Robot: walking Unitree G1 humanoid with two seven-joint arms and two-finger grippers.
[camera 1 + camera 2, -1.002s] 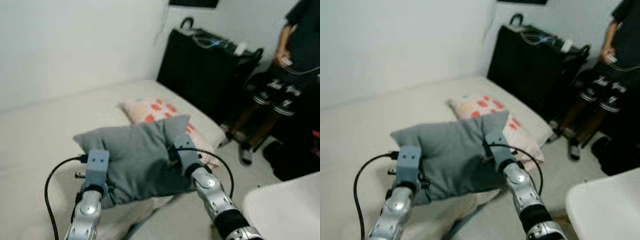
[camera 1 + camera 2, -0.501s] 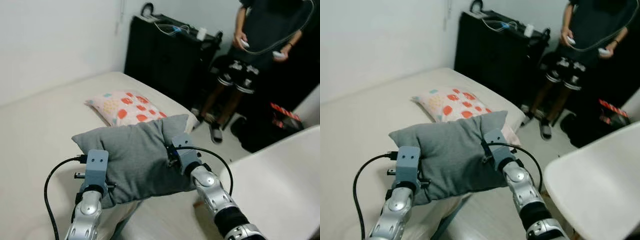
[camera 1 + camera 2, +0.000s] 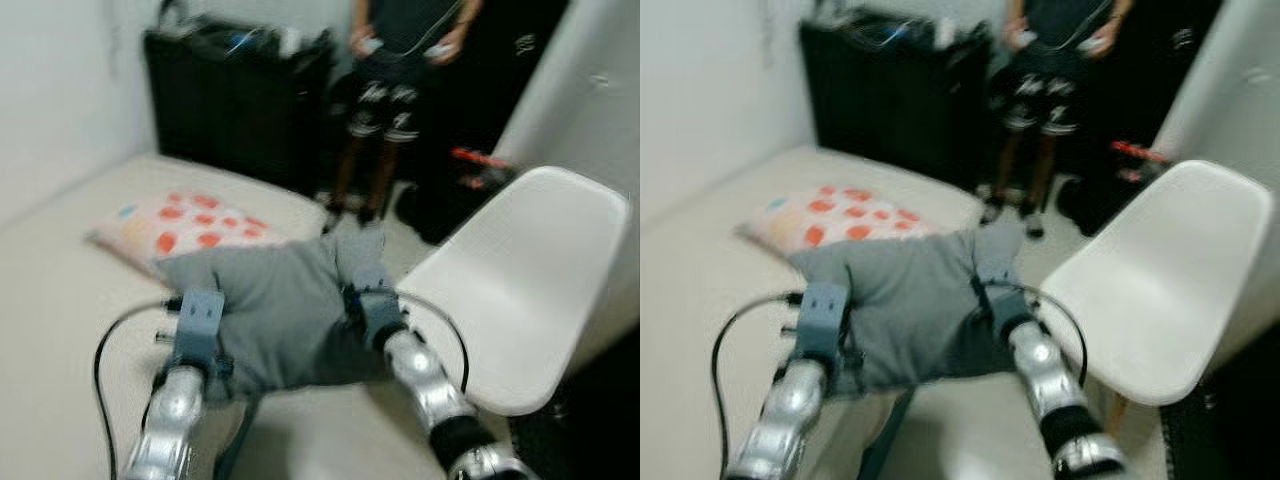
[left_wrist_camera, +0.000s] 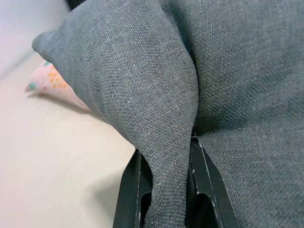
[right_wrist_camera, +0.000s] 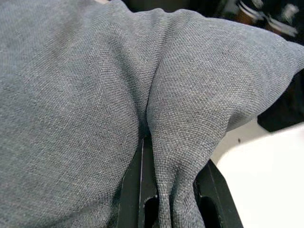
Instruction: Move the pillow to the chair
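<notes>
1. We hold the grey pillow (image 3: 280, 310) in the air between both arms, above the edge of the bed (image 3: 60, 290).
2. Our left gripper (image 4: 164, 178) is clamped on a fold of the pillow's cloth; the fold runs down between its black fingers (image 4: 130, 190).
3. Our right gripper (image 5: 166, 183) pinches a second fold in the same way.
4. Since a second ago the head views have swung right: the white chair (image 3: 520, 300), then only a sliver at the frame edge, now shows its full seat and back just beside our right arm. The views are blurred, so we judge the turn unfinished.
5. The grip on the pillow has not changed across the frames.
6. A patterned pillow (image 3: 170, 225) lies on the bed; a person (image 3: 400, 70) stands beyond.
7. Judgement: carrying is nearly done; lowering onto the seat remains.
</notes>
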